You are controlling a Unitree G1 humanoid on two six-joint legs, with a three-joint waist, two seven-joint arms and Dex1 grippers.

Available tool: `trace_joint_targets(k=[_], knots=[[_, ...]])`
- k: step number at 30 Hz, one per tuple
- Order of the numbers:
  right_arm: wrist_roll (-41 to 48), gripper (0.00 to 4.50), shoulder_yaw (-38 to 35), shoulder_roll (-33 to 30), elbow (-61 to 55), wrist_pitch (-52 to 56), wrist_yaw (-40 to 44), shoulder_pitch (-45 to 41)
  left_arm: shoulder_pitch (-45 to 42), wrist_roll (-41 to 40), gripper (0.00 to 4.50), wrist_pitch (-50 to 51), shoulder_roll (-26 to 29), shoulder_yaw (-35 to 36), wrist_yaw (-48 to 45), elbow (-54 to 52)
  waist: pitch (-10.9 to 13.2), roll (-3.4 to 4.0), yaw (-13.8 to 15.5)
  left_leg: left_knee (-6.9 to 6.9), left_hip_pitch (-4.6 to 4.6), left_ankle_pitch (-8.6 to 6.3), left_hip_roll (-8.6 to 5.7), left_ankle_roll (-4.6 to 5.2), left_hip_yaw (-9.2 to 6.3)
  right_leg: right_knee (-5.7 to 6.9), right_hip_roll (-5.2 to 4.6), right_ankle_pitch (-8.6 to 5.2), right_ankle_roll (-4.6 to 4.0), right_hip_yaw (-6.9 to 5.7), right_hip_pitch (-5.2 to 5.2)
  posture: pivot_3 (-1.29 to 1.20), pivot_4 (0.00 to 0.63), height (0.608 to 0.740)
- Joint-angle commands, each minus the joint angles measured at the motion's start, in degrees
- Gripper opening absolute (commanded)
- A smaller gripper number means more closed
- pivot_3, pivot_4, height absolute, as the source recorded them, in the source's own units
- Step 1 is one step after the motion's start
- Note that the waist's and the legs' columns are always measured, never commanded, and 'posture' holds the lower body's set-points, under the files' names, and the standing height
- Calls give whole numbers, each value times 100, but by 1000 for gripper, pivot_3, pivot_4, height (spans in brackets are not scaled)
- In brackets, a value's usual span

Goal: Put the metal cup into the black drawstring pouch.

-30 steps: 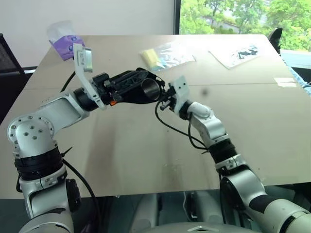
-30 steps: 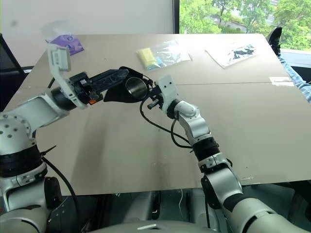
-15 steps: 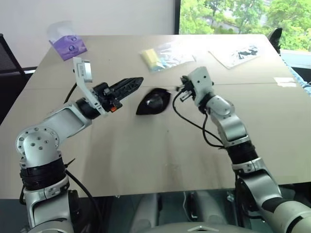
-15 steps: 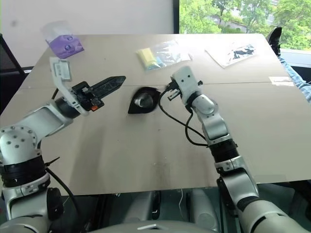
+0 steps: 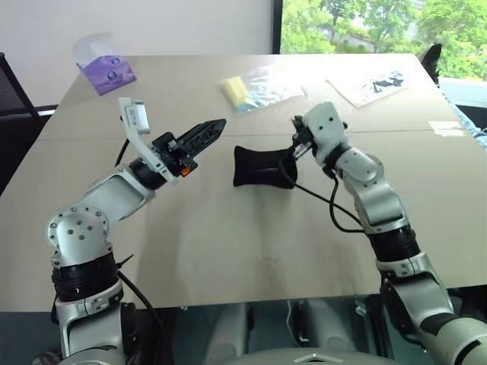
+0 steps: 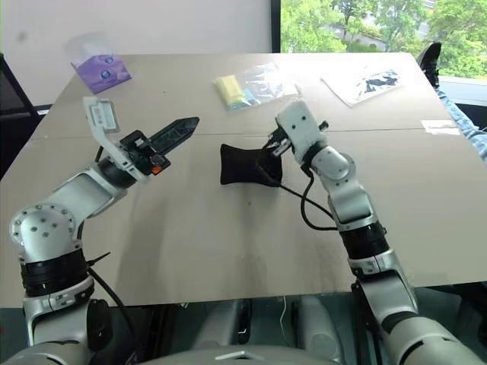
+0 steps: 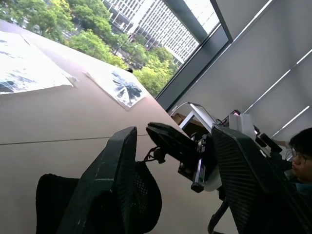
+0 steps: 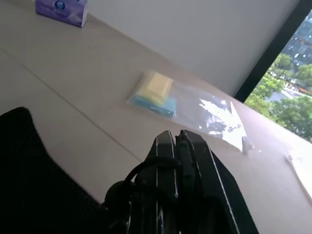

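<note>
The black drawstring pouch [image 5: 255, 166] lies on its side in the middle of the table [image 5: 228, 243], its mouth end toward my right gripper [image 5: 294, 153]. That gripper is shut on the pouch's thin black cord [image 8: 141, 170], held just above the table at the mouth. The metal cup is hidden from view. My left gripper [image 5: 215, 125] hovers to the left of the pouch, apart from it. It is open, and its fingers [image 7: 112, 165] hold nothing.
A purple tissue pack [image 5: 106, 72] sits at the far left corner. A clear bag with yellow and blue items [image 5: 259, 85] and a printed sheet [image 5: 373, 85] lie at the back. A person [image 7: 300, 151] is beyond the table in the left wrist view.
My left gripper let go of the pouch, which dropped to the table. The right gripper moved right with the cord, dragging the pouch along. The cup's rim no longer shows at the mouth.
</note>
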Motion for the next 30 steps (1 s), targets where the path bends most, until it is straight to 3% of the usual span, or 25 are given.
trace_joint_targets(k=[1,8,17,30], knots=[[119,50,-176,-23,-551,165,-33,-38,-16,35,2512,-65,148,57,-78,-67,0,0,-7,0,0,0,0,0,0,0,0,0,0,-1,0,0,150,740],[306,50,-219,-462,-1594,898,473,-900,-85,955,2512,-344,236,-730,-676,-483,3,4,4,0,0,0,-3,0,2,1,5,0,0,-12,-1,0,150,740],[1,50,295,-1449,-1783,927,1364,-1931,-1249,1852,2512,-1043,-580,-1466,-796,-316,2,2,83,2,-2,-1,-4,2,1,-5,3,0,0,-17,2,0,150,740],[-188,50,530,-1522,-1744,699,1707,-2175,-1652,2585,2512,-1424,-1069,-1891,-1546,214,2,2,25,2,-4,0,-2,1,0,-5,3,0,0,-18,0,0,150,740]])
